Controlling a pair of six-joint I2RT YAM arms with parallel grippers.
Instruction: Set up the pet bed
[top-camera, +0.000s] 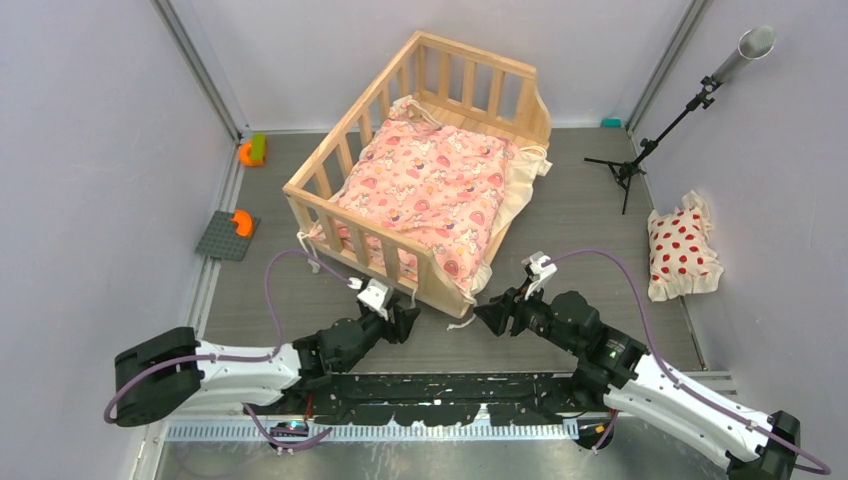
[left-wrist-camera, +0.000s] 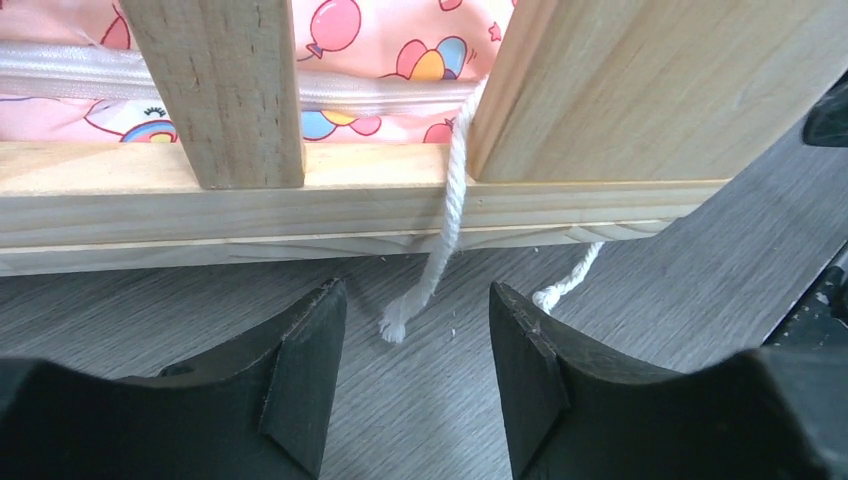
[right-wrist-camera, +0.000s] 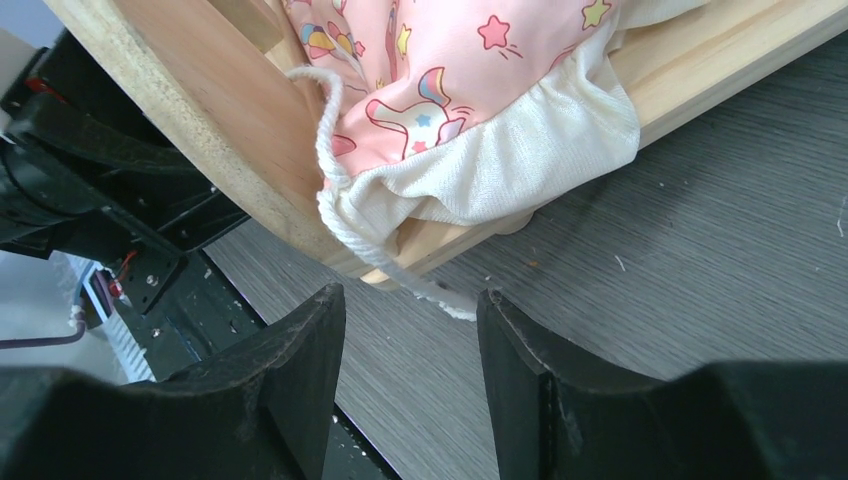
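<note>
Grey wood-grain tabletop (top-camera: 580, 230) lies between pale walls. At the left, the left gripper (top-camera: 403, 320) has its jaws apart and grips nothing; a cream tie (left-wrist-camera: 445, 220) hangs just ahead of them. The pet bed (top-camera: 475, 58) stands in the middle, near both arms, with the pink cushion (top-camera: 425, 190) inside. It looks stiff, light and likely to slide, so I would take a top rail or corner post, not the soft ties. The right gripper (top-camera: 487, 315) is open and empty too; the dotted pillow (top-camera: 682, 250) lies well apart.
</note>
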